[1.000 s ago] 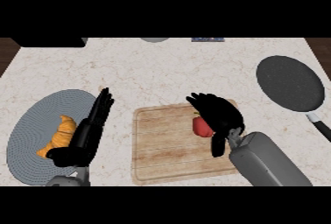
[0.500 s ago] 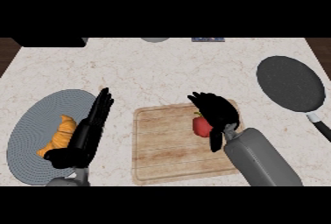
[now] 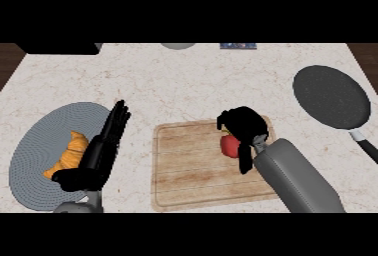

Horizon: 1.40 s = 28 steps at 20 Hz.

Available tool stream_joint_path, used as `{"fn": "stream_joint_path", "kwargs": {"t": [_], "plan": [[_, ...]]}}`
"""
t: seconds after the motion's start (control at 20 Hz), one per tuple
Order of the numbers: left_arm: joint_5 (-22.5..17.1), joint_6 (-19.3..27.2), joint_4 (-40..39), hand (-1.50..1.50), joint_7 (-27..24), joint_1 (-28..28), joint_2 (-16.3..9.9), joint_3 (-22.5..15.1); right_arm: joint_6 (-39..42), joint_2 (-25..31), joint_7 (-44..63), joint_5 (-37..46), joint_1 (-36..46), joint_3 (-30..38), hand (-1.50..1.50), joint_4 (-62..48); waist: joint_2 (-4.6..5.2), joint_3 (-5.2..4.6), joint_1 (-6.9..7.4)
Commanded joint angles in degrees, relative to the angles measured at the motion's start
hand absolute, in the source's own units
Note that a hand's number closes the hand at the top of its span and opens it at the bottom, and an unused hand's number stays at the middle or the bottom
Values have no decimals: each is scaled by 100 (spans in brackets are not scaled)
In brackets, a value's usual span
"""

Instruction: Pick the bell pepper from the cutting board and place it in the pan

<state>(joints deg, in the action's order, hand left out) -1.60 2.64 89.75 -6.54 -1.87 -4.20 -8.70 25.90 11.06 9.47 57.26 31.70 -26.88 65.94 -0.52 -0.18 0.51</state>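
Bell pepper [image 3: 230, 145] at cutting board [image 3: 203, 165] 2 o'clock corner | right hand [image 3: 242, 125] curled over it, thumb alongside | judged light, stiff, glossy-slick; hold round its middle | pan [image 3: 330, 97] at table's 2 o'clock | left hand [image 3: 100, 150] resting, fingers straight.

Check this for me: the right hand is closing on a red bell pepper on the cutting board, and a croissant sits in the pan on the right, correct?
Not quite. The head view shows the croissant lying on the grey plate at the left, not in the pan, which holds nothing. The rest stands: the right hand curls its fingers over the red bell pepper on the cutting board.
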Motion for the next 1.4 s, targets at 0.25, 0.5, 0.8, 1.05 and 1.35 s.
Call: {"fn": "stream_joint_path", "kwargs": {"t": [0.25, 0.5, 0.8, 1.05, 1.35], "plan": [[-49, -253, 71, 0, 104, 3, -135, 200, -743, -17, -487, 659, -96, 238, 150, -47, 52, 18, -22], [206, 3, -220, 0, -227, 73, 92, 38, -889, -326, 534, 302, -464, 964, 150, 776, 38, 16, -113], [197, 83, 561, 0, 307, 243, 103, -95, -1814, -824, 1606, 372, -703, 1590, 150, 1354, 19, 21, -56], [110, -70, 157, 0, 76, 161, 56, 31, -2337, -637, 1974, 922, -898, 1516, 150, 2659, 15, 16, -122], [145, -126, 136, 0, -285, 508, 73, 0, -2650, -1024, 2415, 841, -743, 1932, 150, 3049, 48, 16, -35]]}}
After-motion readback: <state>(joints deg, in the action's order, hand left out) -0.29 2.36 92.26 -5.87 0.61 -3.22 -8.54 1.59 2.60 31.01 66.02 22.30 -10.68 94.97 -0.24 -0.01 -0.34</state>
